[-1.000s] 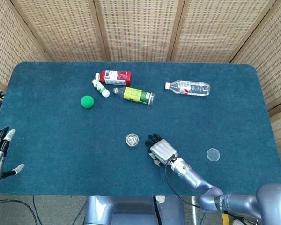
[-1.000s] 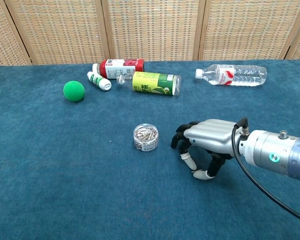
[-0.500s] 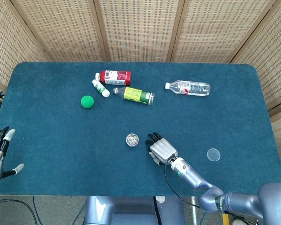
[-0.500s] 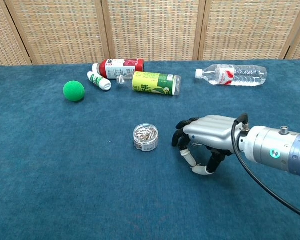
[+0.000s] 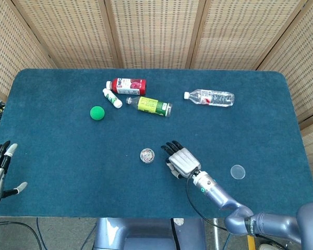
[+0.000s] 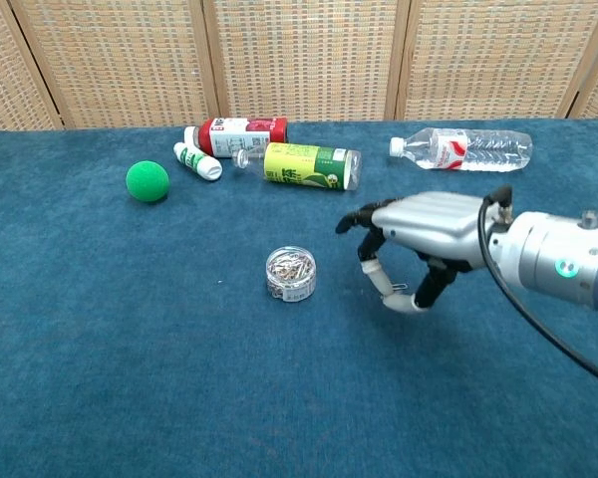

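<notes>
The right hand (image 6: 419, 239) has lifted off the table (image 6: 130, 378), fingers loosely spread and holding a single paper clip, while the small clear tub of clips (image 6: 291, 272) at its 9 o'clock looks light, rigid and slick, best pinched across its round sides.
</notes>
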You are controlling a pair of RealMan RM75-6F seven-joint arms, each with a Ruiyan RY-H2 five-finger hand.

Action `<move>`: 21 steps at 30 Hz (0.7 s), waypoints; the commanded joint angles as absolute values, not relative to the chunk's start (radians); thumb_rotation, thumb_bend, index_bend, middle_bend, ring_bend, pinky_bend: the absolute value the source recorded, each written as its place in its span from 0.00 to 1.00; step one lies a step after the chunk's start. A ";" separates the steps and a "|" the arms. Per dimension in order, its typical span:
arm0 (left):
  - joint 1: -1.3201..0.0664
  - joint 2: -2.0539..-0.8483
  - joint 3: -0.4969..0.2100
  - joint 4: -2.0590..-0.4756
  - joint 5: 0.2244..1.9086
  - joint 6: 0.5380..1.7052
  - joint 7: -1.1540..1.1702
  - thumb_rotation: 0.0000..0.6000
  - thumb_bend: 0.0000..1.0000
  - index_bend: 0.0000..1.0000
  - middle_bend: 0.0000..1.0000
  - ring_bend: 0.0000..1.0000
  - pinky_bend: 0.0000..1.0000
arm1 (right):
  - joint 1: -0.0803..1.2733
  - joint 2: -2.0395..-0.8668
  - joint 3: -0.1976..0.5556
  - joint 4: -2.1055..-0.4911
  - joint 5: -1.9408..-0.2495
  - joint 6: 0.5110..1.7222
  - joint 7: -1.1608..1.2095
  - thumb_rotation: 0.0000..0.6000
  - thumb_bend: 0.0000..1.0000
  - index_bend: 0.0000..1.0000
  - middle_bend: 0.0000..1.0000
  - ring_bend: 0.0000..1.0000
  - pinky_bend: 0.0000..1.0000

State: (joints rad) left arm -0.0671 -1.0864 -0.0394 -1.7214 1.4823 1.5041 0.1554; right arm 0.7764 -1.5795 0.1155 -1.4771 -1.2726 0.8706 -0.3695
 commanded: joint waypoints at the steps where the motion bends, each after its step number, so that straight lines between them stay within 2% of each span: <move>1: -0.067 -1.086 -0.039 -1.722 1.483 1.505 0.155 1.00 0.00 0.00 0.00 0.00 0.00 | 0.794 -1.561 0.153 -1.504 -1.250 0.876 -0.373 1.00 0.93 0.62 0.08 0.00 0.05; 7: -0.067 -1.082 -0.043 -1.722 1.476 1.504 0.148 1.00 0.00 0.00 0.00 0.00 0.00 | 0.844 -1.578 0.218 -1.508 -1.171 0.851 -0.394 1.00 0.93 0.62 0.08 0.00 0.05; 12: -0.070 -1.077 -0.051 -1.722 1.459 1.497 0.137 1.00 0.00 0.00 0.00 0.00 0.00 | 0.907 -1.639 0.266 -1.465 -1.091 0.823 -0.420 1.00 0.93 0.62 0.08 0.00 0.05; 21: -0.074 -1.069 -0.067 -1.721 1.429 1.489 0.119 1.00 0.00 0.00 0.00 0.00 0.00 | 0.983 -1.730 0.283 -1.361 -1.012 0.784 -0.452 1.00 0.93 0.62 0.08 0.00 0.05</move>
